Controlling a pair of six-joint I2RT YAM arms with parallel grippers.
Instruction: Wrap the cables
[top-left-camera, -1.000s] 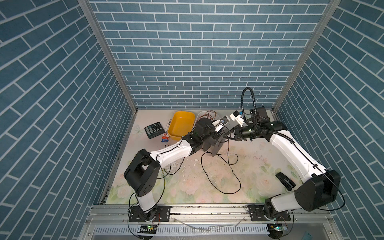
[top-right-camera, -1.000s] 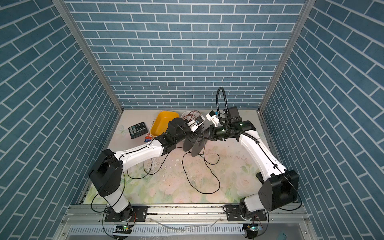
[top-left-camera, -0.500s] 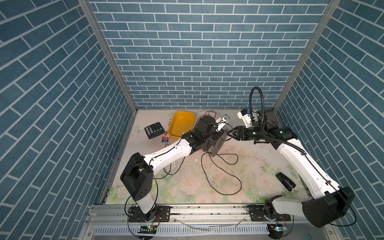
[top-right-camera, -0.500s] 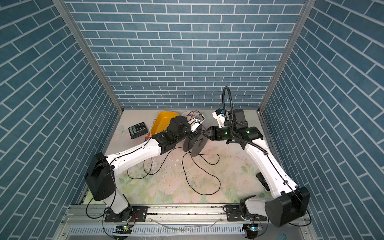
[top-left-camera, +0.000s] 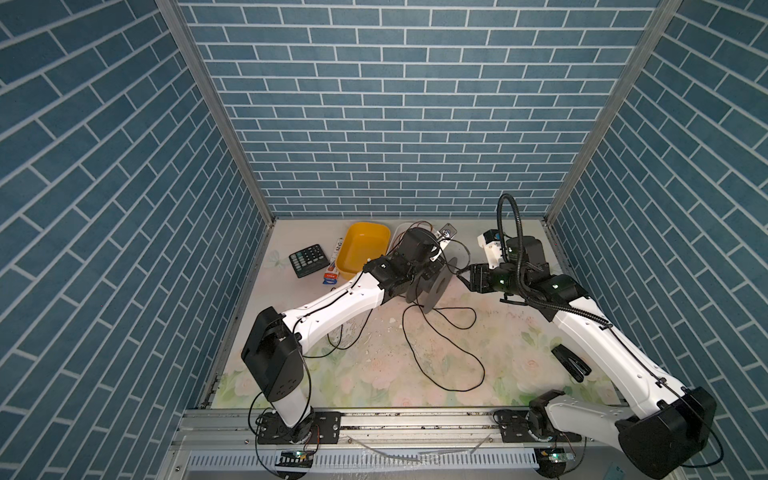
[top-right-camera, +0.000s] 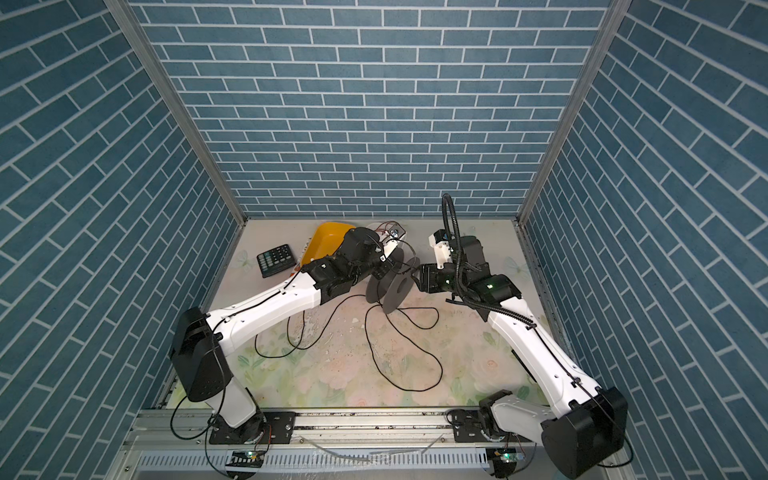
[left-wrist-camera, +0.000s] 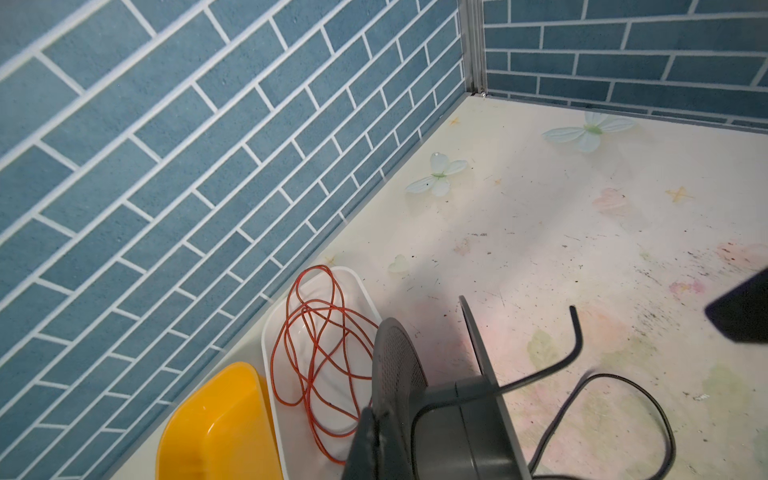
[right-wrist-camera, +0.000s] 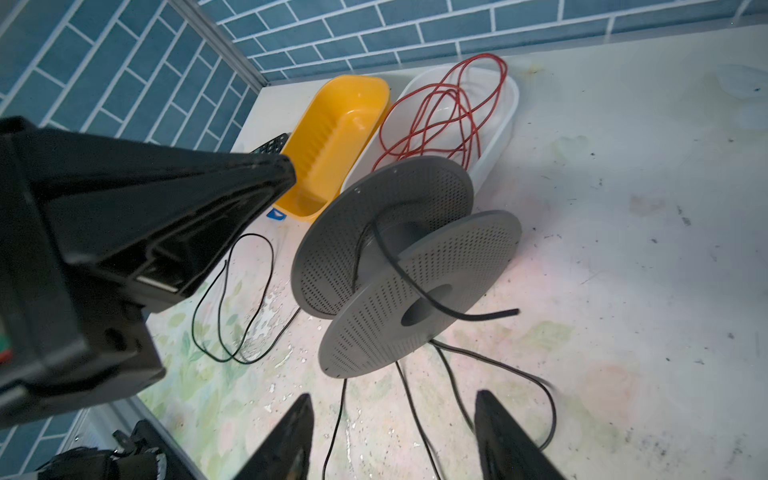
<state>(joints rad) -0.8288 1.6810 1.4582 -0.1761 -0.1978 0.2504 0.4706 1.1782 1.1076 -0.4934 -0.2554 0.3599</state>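
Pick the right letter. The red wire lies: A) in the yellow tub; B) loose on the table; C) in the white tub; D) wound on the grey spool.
C: the red wire is coiled inside the white tub, next to the yellow tub, which holds no wire.

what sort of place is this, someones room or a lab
Probably a robot test booth, not a home: brick-patterned walls box in a small flowered table, two robot arms are bolted to a metal rail, with props such as a calculator and a spool.
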